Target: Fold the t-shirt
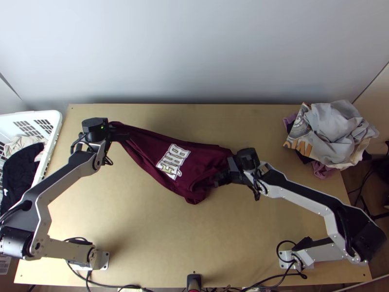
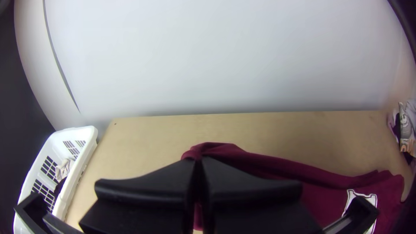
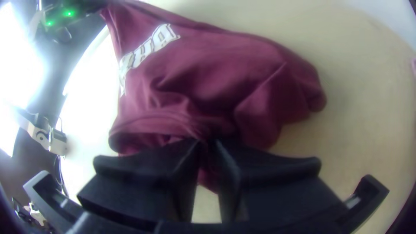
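You have the t-shirt point(image 1: 206, 155) strung slantwise between both arms.
Your left pincer point(image 1: 124, 136) is clenched on a narrow, gathered end toward the surface's point(image 1: 146, 233) far left; your right pincer point(image 1: 219, 179) grips bunched cloth near the middle. Between them the maroon fabric runs flatter, its white lettering point(image 1: 173, 161) showing, then crumples beside your right pincer, where one edge curls open. You can't tell which parts of the garment are pinched. A white basket point(image 1: 58, 120) with clothes stands at the left; a heap of clothes point(image 1: 335, 131) lies at the far right.
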### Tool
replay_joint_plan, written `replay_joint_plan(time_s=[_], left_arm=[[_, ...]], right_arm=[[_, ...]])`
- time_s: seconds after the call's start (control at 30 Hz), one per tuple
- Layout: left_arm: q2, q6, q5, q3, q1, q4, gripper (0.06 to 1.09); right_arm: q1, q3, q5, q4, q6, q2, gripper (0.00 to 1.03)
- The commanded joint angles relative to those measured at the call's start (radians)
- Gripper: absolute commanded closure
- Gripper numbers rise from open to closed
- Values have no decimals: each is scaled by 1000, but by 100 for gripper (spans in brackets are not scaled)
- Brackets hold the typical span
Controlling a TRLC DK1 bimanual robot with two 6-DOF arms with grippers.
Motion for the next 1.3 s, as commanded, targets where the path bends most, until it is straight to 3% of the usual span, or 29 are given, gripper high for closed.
replay_joint_plan(time_s=[0.0,0.13,0.4,0.77,0.8,0.83,0.87,0.9,0.93,1.13,1.27], left_arm=[[-52,-2,1,-42,-7,-2,105],[-75,-2,2,-62,-10,0,105],[-146,-14,4,-66,-67,0,105],[-202,-37,4,-141,-165,-2,105],[-207,-39,4,-150,-174,0,105],[-208,-44,4,-154,-179,0,105],[-208,-48,4,-155,-183,-2,105],[-208,-53,4,-155,-185,0,105],[-208,-56,4,-154,-186,0,105],[-208,-62,2,-169,-197,0,105],[-208,-67,2,-173,-194,6,105]], right_arm=[[-62,111,37,-59,-42,-37,100],[-129,278,35,-156,-59,-77,100],[-277,619,41,-116,-62,54,100],[-347,711,192,177,-25,387,100],[-347,711,192,177,-20,417,95],[-349,711,192,177,-13,446,81],[-352,708,190,168,6,474,59],[-353,703,190,146,21,492,26],[-353,697,190,116,29,505,2],[-333,536,183,19,30,370,3],[-310,335,54,-38,44,124,3]])
